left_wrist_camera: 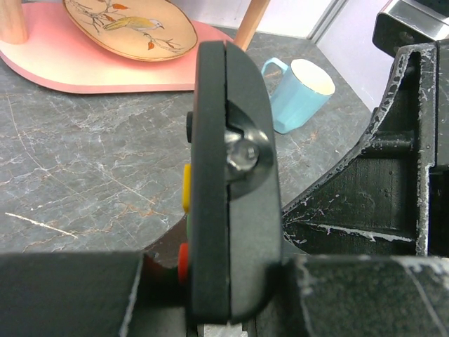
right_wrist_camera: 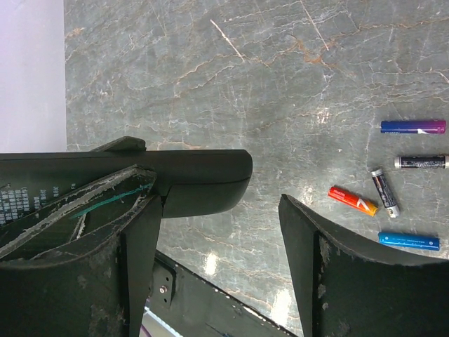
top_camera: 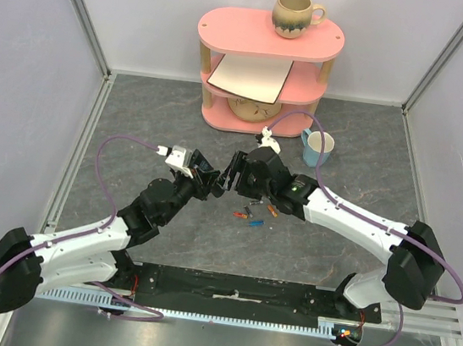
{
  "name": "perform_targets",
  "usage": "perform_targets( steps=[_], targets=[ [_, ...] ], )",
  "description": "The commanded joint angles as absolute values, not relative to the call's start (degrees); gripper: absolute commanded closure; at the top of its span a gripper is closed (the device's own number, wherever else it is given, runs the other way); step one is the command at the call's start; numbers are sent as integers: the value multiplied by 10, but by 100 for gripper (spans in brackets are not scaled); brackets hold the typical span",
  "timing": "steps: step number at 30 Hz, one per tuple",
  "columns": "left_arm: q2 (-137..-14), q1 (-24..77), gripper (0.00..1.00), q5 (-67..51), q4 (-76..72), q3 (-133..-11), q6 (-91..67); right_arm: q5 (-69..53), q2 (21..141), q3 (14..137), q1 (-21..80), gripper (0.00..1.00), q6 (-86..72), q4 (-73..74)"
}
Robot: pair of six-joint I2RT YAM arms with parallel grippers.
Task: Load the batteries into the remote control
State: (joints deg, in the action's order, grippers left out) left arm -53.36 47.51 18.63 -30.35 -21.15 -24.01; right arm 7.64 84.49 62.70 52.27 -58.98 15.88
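Observation:
My left gripper (left_wrist_camera: 226, 284) is shut on the black remote control (left_wrist_camera: 228, 175), held on edge above the table. Its yellow, green and red buttons face left. In the top view the left gripper (top_camera: 211, 182) and right gripper (top_camera: 236, 174) meet nose to nose at mid-table. My right gripper (right_wrist_camera: 217, 210) is open. The remote control's rounded end (right_wrist_camera: 203, 179) pokes into its gap and rests against the left finger (right_wrist_camera: 137, 239), well apart from the right finger (right_wrist_camera: 330, 274). Several batteries (top_camera: 252, 214) lie loose on the table below: blue (right_wrist_camera: 408, 241), red-orange (right_wrist_camera: 352, 201) and dark purplish (right_wrist_camera: 385, 192).
A pink three-tier shelf (top_camera: 234, 27) stands at the back with a ceramic mug (top_camera: 295, 15) on top, a white board on its middle tier and a painted plate (left_wrist_camera: 130, 24) on the bottom tier. A light blue mug (top_camera: 317, 148) stands right of it. Walls enclose the grey marbled table (top_camera: 136, 118).

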Motion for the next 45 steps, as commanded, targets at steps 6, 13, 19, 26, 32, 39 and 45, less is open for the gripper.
perform_targets(
  steps=[6, 13, 19, 26, 32, 39, 45],
  targets=[
    [-498, 496, 98, 168, -412, -253, -226, 95, 857, 614, 526, 25, -594, 172],
    [-493, 496, 98, 176, -407, -255, -217, 96, 851, 612, 526, 25, -593, 175],
    [-489, 496, 98, 184, -403, -255, -211, 98, 848, 608, 525, 25, -592, 179],
    [-490, 496, 98, 186, -403, -253, -211, 101, 846, 608, 525, 25, -592, 180],
    [-482, 496, 98, 197, -396, -252, -202, 105, 839, 600, 526, 24, -593, 184],
    [-475, 496, 98, 209, -391, -251, -195, 108, 830, 591, 526, 24, -593, 188],
    [-475, 496, 98, 212, -387, -249, -198, 109, 818, 585, 525, 24, -593, 188]
  ],
)
